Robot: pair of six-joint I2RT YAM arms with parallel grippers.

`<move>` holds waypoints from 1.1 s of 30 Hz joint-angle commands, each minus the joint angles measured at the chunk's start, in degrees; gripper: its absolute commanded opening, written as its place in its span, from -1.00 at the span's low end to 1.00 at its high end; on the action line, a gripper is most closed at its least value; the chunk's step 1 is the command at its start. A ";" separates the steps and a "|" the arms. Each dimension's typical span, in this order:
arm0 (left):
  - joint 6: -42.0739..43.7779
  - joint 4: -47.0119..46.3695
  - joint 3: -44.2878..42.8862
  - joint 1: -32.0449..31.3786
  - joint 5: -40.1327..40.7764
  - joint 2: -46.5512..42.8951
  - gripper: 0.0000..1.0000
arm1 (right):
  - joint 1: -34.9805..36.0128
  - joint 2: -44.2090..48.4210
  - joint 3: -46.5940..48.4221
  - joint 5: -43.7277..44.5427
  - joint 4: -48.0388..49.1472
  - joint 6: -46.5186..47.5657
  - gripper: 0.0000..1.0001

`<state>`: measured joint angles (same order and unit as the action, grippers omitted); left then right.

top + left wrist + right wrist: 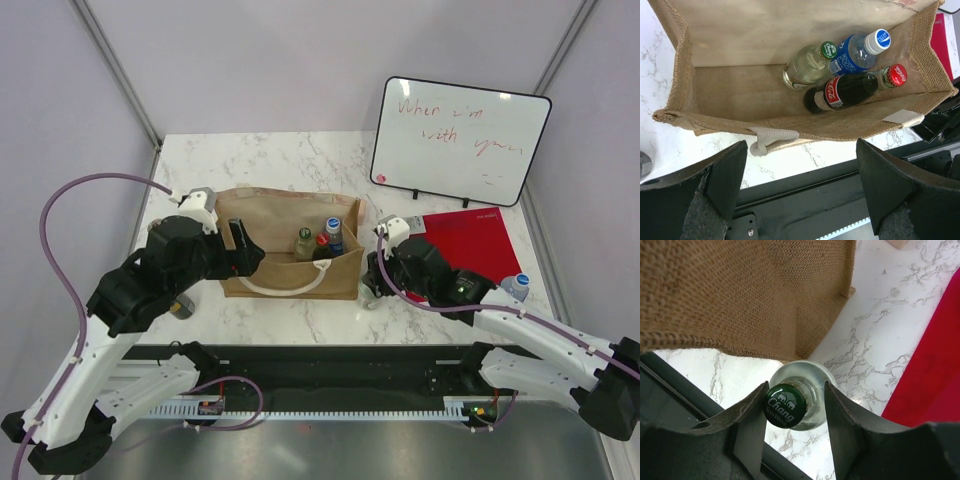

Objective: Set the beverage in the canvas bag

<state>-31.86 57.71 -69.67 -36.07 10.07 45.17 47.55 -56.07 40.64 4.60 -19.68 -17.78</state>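
Three drinks are in! Beyond the left gripper's [801,142] fingertips, a Coca-Cola bottle [840,92], a water bottle [855,52] and a green-capped glass bottle [807,67] lean together inside the canvas bag [740,30], off toward the right finger's side. That gripper's fingers are spread wide with nothing between them. They hang over the bag's near rim, with a white handle [772,137] just beyond the left finger.

Now to the right gripper [795,389]: a Chang bottle [785,405] stands upright on the marble table [880,340], squarely between the fingers. It is outside the bag, and the bag's corner sits just past the fingertips. The fingers are partly closed and hug the glass on both sides, but I can't tell whether they have actually clamped it.

So the job looks about halfway at most. What's left for this bottle is the lift, the carry over the rim and the drop into the free stretch of the bag.

There may be more to fetch: a small blue-capped bottle [516,287] stands well apart on the right gripper's outer side, beside the red mat [470,235].
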 commanded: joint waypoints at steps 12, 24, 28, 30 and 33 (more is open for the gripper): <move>-2.95 -2.60 3.13 -0.14 2.24 -2.10 0.86 | 1.05 1.06 3.65 6.73 -2.99 1.16 -1.00; -1.89 -2.25 3.22 -0.14 3.38 -1.22 0.82 | 0.97 -6.41 24.82 17.36 -17.40 7.23 -1.00; -1.28 -2.25 4.01 -0.14 4.70 -0.96 0.83 | 1.05 -8.70 33.96 20.79 -22.32 9.51 -1.00; -1.02 -2.34 4.45 -0.14 5.05 -0.70 0.83 | 0.97 -10.45 40.37 23.68 -25.13 11.36 -1.00; -0.40 -2.34 4.63 -0.14 5.05 -0.43 0.83 | 0.97 -13.09 48.81 25.28 -27.33 13.99 -1.00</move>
<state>-33.12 56.90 -65.39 -36.07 13.37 44.27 48.29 -67.96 77.19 22.65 -47.18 -8.84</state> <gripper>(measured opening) 0.916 0.394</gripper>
